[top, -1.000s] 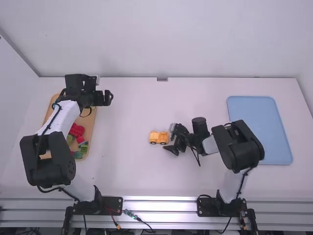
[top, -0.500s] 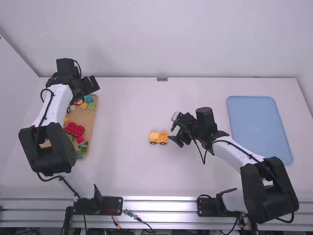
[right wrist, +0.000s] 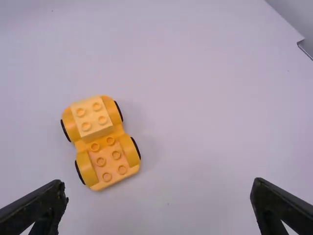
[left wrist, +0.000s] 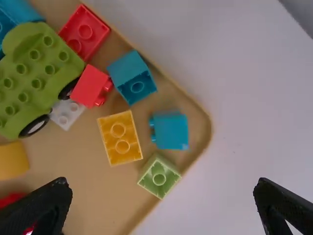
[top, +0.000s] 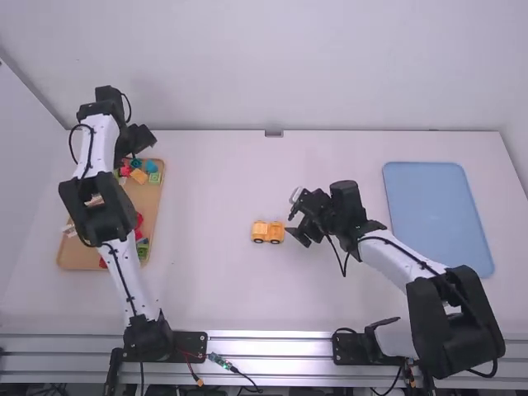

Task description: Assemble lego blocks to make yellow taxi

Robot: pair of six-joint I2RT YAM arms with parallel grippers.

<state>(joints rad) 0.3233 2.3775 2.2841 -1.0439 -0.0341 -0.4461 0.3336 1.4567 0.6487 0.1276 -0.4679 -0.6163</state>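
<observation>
Yellow brick looks next: your open left gripper has shifted near the tray; right gripper open too.

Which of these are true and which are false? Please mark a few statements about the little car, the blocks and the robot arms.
1. The yellow car stands on the table. True.
2. The right end effector is gripping the car. False: it is open, with the car outside its fingers.
3. A pale yellow block sits on one end of the car. True.
4. The green vehicle piece lies on the blue mat. False: it lies in the tray.
5. The left end effector is open. True.
</observation>
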